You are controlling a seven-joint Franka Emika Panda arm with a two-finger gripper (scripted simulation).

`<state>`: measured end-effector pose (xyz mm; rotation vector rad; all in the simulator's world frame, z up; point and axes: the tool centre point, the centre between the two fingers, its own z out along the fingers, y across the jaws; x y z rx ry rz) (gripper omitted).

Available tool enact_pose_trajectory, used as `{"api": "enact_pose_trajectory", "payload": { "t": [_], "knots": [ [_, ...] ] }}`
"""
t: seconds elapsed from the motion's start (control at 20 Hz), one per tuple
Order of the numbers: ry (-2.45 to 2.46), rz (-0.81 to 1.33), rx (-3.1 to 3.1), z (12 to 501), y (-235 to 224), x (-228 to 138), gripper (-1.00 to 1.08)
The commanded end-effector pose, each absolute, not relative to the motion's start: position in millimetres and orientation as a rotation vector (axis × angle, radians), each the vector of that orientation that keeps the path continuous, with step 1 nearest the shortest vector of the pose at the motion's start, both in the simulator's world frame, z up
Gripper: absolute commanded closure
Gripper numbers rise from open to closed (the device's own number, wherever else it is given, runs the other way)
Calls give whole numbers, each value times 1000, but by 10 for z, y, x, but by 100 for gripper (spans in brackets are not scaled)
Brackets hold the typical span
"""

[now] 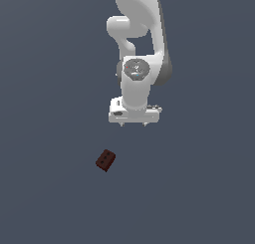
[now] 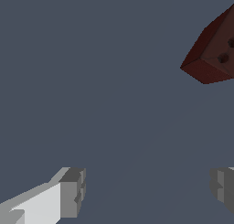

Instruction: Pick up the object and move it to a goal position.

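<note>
Gripper [image 2: 146,191] wide open and empty, hanging apart from the block [image 1: 105,160], which lies skewed on the counter [image 1: 45,198] toward the exterior view's left; risk: descending without matching its yaw, fingers [image 2: 73,193] clip a corner and knock it away.

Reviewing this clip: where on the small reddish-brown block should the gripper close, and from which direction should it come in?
Probably from above, closing on two opposite side walls of the block, leaving the holed face up. It lies flat, turned at an angle to the exterior view's edges, so the wrist likely needs rotating to square the fingers to those walls. The gripper is open, with the block off to one side.
</note>
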<state>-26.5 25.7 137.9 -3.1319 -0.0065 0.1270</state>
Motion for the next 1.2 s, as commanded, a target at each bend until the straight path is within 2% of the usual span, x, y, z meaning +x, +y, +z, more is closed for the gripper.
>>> {"api": "enact_pose_trajectory", "payload": {
  "t": [0.0, 0.8, 1.15],
  "knots": [
    [-6, 127, -3132, 1379, 257, -265, -92],
    [23, 108, -3133, 1530, 303, -216, -92],
    [117, 97, -3129, 1463, 180, -57, -92]
  ]
}}
